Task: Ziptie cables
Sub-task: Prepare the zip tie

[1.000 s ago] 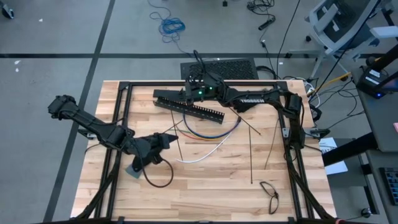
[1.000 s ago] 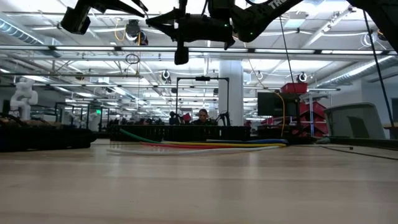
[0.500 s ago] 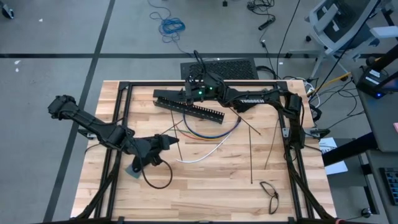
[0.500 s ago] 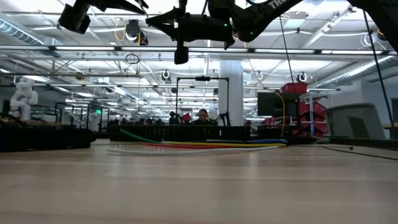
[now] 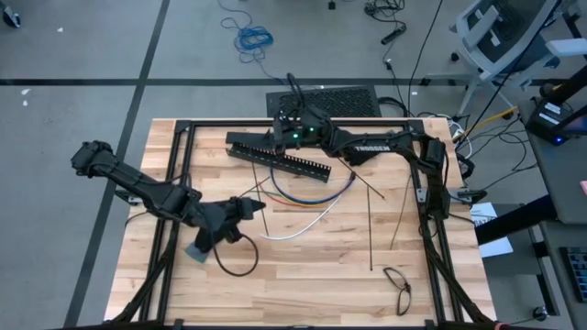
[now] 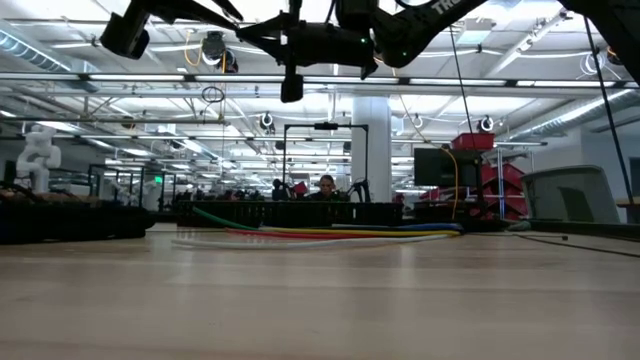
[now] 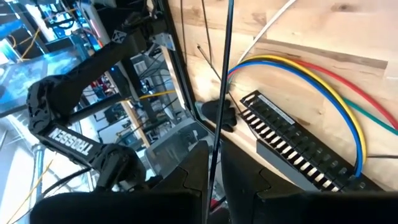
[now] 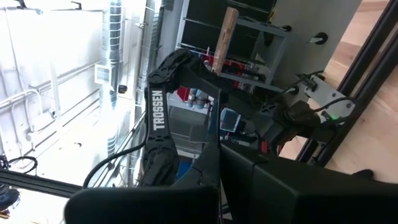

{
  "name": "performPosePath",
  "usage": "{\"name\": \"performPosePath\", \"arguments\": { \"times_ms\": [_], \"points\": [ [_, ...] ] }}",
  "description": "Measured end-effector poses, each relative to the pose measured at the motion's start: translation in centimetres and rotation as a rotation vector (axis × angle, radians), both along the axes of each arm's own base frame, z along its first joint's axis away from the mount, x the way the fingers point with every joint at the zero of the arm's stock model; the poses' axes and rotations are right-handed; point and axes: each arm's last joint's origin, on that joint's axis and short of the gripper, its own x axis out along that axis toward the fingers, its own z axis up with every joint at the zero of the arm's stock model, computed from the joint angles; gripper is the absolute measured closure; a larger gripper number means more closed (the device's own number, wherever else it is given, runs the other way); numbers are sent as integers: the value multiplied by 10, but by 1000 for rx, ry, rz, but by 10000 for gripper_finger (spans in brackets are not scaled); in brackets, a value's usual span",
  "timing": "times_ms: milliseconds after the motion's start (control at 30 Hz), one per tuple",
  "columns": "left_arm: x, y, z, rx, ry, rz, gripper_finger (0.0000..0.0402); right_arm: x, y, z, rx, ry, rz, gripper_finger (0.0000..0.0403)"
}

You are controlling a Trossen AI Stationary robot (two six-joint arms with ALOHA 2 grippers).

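Near the cables (image 5: 307, 197), seemingly no shift.

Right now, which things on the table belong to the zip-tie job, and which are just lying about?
Job:
- cables
- thin black strip, pinched in the left gripper
- spare strips

Lying about:
- slotted bar, under the right gripper
- eyeglasses

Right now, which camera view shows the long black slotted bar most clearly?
The left wrist view shows the slotted bar best: its white slots are distinct, with coloured cables curving beside it. The high view gives its whole length but little detail. The low view shows only a dark edge. The right wrist view does not show it.
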Motion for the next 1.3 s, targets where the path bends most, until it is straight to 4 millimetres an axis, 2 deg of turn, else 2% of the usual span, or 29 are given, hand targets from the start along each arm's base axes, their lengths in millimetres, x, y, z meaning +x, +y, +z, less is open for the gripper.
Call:
{"name": "performPosePath", "arguments": {
  "times_ms": [400, 633, 900, 1167, 1300],
  "points": [
    [-1, -4, 0, -1, 1, -16, 359, -1, -3, 0, -1, 0, -6, 403],
    [-2, -4, 0, -23, -4, -5, 397, -1, -3, 0, -1, 0, -7, 403],
    [1, -6, 5, -278, -104, 57, 400, -1, -2, 0, -34, -3, -2, 403],
    [8, -1, 14, -560, -248, 142, 401, -1, -2, 0, -172, -26, -12, 403],
    [12, -2, 22, -744, -327, 131, 401, 0, 1, 0, -250, -44, 9, 403]
  ]
}}
